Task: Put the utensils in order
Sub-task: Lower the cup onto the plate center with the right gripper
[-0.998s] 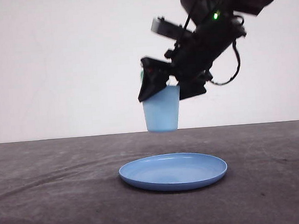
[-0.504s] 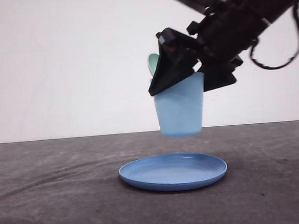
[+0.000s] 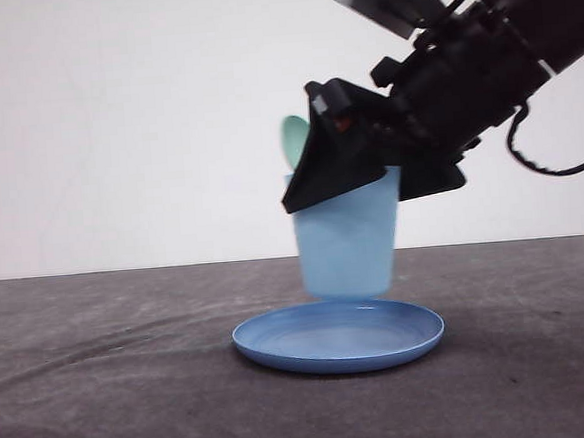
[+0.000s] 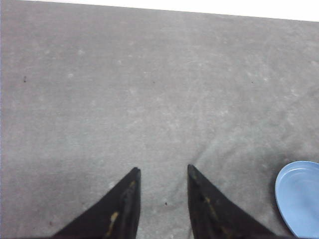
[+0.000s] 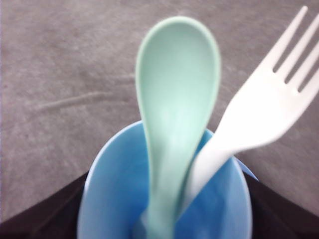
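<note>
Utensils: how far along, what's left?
Done: the pale mint-green plastic spoon and white plastic fork both stand in the light blue plastic cup. In hand: the right gripper holds that cup by its rim above the round blue plate, not yet set down. Left: probably lower the cup onto the plate and release. The left gripper is open over bare table.

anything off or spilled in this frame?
Nothing stands out. The right hand holds the light blue cup roughly upright above the blue plate; the spoon and fork stand inside it. No spill or damage shows. The left hand is open over bare table.
</note>
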Controlling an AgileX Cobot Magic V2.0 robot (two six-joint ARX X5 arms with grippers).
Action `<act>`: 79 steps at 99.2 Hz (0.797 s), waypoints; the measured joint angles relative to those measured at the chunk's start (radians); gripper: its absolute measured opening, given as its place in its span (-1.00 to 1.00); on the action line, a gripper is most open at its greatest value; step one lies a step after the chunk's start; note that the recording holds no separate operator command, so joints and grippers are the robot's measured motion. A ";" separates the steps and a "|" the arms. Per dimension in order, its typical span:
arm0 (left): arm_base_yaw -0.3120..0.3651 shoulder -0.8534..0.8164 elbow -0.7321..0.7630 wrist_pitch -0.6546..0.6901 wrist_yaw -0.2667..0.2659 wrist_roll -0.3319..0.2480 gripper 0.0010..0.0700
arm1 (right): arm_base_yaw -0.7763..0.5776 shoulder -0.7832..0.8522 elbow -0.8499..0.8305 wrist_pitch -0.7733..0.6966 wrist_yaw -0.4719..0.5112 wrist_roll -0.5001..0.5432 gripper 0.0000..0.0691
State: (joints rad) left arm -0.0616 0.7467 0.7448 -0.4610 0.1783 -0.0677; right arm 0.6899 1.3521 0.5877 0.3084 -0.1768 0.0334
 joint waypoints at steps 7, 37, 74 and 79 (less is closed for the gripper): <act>0.000 0.000 0.000 0.000 0.000 0.000 -0.57 | 0.000 0.023 0.000 0.039 0.000 0.000 0.33; 0.000 0.000 0.000 0.000 0.000 0.000 -0.57 | -0.002 0.137 0.000 0.106 0.001 0.000 0.33; 0.000 0.000 0.000 0.000 0.000 0.000 -0.57 | -0.002 0.160 -0.001 0.145 0.002 -0.011 0.33; 0.000 0.000 0.000 0.000 0.000 0.000 -0.57 | -0.002 0.160 -0.001 0.145 0.013 -0.016 0.33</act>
State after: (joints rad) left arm -0.0616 0.7467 0.7448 -0.4610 0.1787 -0.0673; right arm 0.6884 1.5120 0.5869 0.4534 -0.1638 0.0174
